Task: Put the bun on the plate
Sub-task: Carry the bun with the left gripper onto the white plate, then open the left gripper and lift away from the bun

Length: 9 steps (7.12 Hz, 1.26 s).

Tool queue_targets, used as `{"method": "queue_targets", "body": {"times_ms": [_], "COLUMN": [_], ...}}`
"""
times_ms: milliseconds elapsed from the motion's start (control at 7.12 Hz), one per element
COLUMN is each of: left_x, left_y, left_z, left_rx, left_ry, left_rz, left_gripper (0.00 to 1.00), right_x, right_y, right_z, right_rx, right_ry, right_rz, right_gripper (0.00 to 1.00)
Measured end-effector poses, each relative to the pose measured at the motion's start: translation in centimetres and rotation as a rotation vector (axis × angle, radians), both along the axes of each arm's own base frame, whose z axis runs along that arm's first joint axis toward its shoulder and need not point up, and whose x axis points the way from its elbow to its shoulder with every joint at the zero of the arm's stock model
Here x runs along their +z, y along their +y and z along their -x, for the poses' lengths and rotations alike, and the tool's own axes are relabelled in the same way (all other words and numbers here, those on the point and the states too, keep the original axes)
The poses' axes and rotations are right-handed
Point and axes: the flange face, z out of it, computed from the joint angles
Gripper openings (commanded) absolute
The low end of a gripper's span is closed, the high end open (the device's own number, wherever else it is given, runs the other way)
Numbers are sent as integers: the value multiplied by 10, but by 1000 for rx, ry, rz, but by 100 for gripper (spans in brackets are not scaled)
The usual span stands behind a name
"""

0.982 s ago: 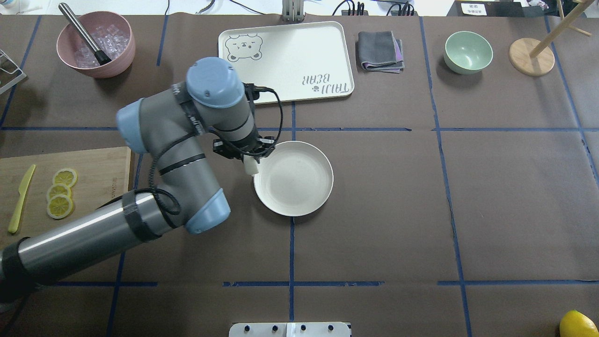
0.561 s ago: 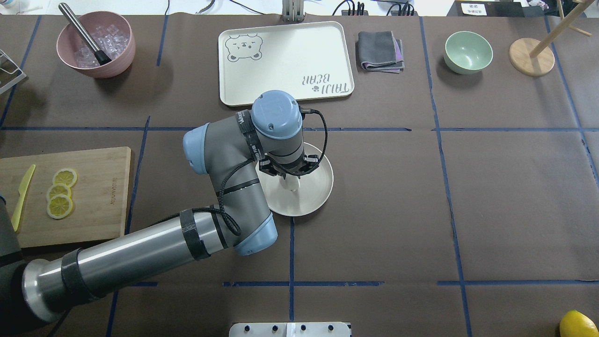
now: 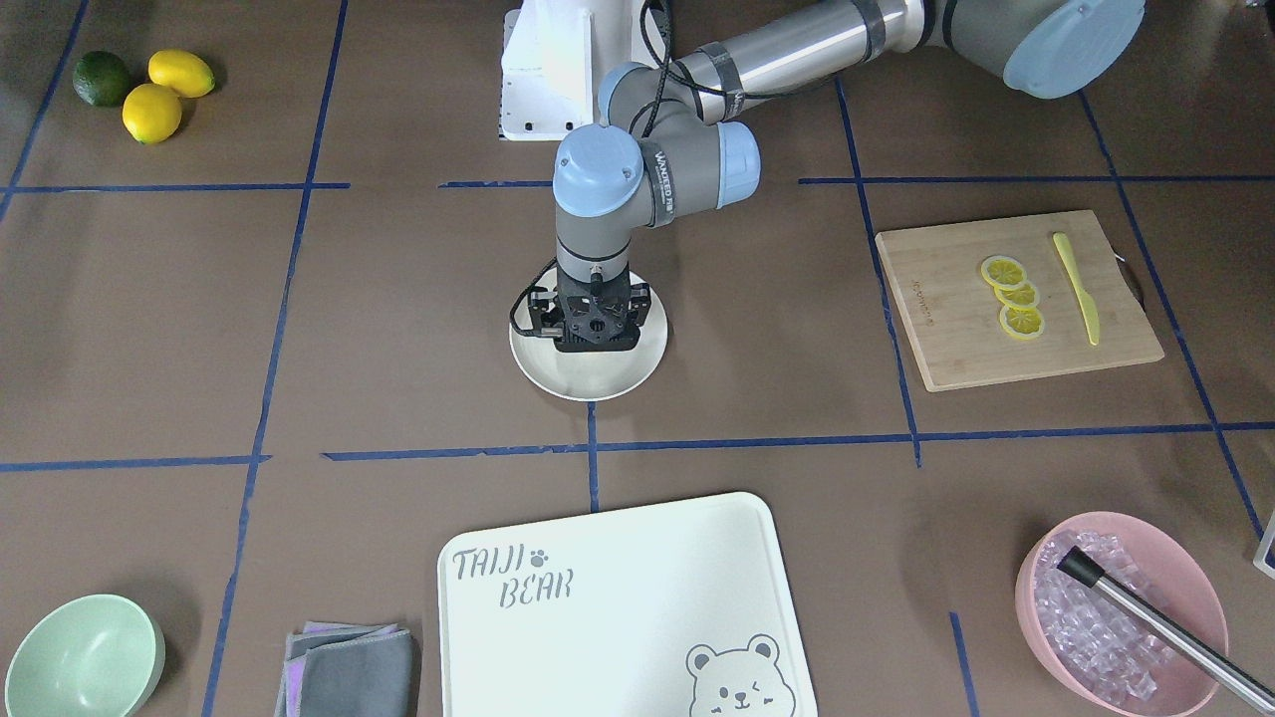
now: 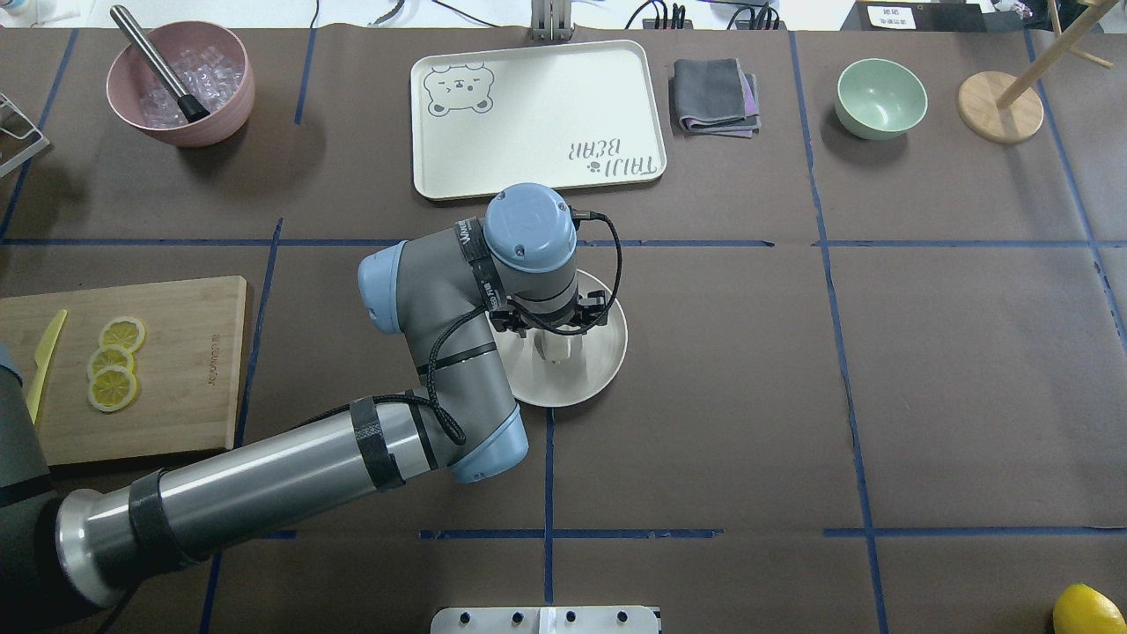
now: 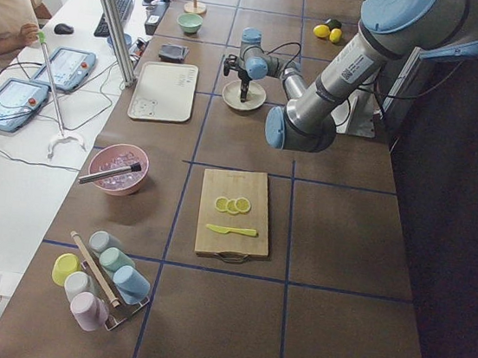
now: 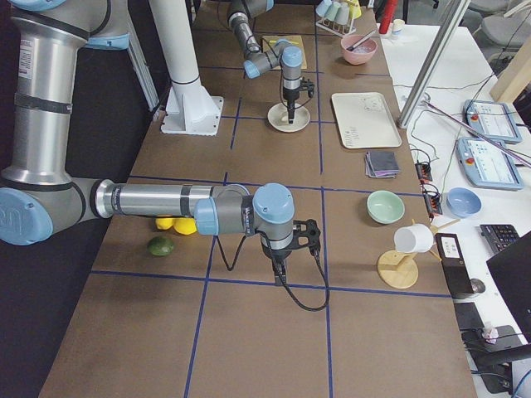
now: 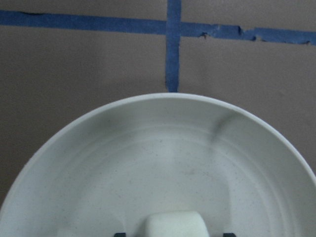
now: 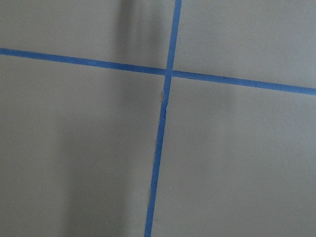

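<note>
My left arm [image 4: 264, 475] has moved from the rim of the plate [image 4: 609, 363] to over its middle. The left hand [image 4: 557, 342] is letting go of the bun [image 7: 175, 224], low above the plate's middle; I judge only finishing the release remains. The right hand [image 6: 280, 267] is empty; whether it is open or closed I cannot tell.

Brown table covering [image 8: 237, 163] fills the view. Two blue tape lines [image 8: 168, 72] cross; a faint shadow [image 8: 129, 29] lies up-left of that crossing.

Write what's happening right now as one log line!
left gripper: releasing bun | bun: over plate | right gripper: far from plate, empty, opening unclear | next: likely finish release
</note>
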Motion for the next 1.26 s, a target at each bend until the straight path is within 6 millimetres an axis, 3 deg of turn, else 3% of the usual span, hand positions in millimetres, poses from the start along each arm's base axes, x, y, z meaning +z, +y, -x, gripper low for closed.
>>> {"method": "queue_targets", "body": {"times_ms": [281,421,561,842,1123,1263], "left_x": [0,19,51,142,258,311], "left_y": [-25,-30,-33,-48,-61,-54], "left_z": [41,81,135,273,426,497], "left_rx": [-14,12,56,160,246,252], "left_ry": [14,22,25,2,-40,-54], "left_rz": [-13,-25,-58,-150,-216,-222], "left_gripper": [99,99,99,99,100,100], "right_x": [1,2,2,6,6,6], "right_y": [0,0,-1,-1,-2,-2], "right_z": [0,1,2,5,8,8], "right_rx": [0,-1,-4,-14,-20,-20], "right_ry": [1,2,4,8,7,6], "right_rz": [2,4,5,11,11,11], "right_gripper": [100,100,100,100,100,100]}}
